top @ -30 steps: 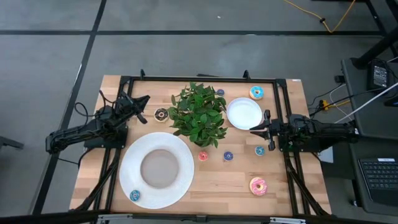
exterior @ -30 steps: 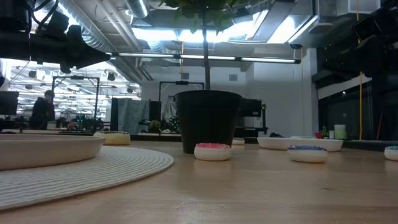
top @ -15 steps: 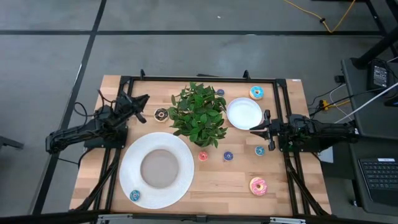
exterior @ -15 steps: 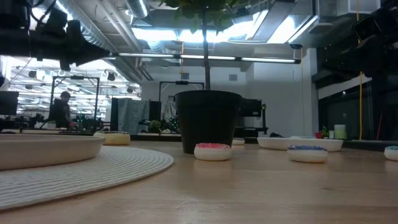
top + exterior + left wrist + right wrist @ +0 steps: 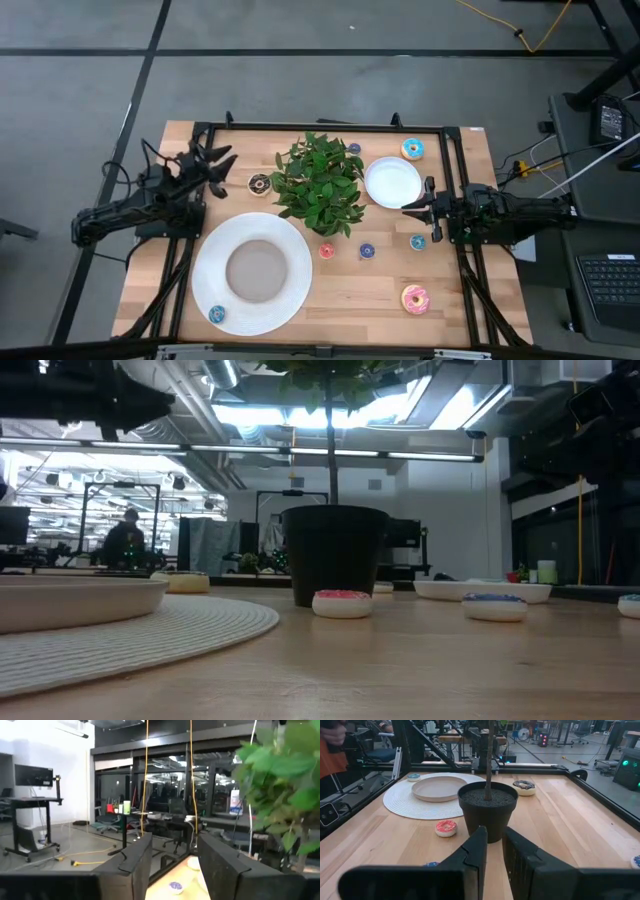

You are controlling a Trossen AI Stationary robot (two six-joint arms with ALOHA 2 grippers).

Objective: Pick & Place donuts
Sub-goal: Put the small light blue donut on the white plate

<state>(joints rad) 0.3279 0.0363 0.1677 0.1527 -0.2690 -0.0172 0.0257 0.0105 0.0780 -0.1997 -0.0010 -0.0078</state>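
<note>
Wooden table carries plates, potted plant, perhaps eight donuts.

Hidden / cut off
Low view: plant top cut by edge; teal donut half out of frame; person too dim.

Both arms are dark, near-black, built of chunky jointed segments with loose black cables looping off them. The left pincer ends in two slim, tapering black fingers; the right pincer does too. Seen from the wrists, the fingers are flat, angular slabs — matte, with bevelled edges.
</note>
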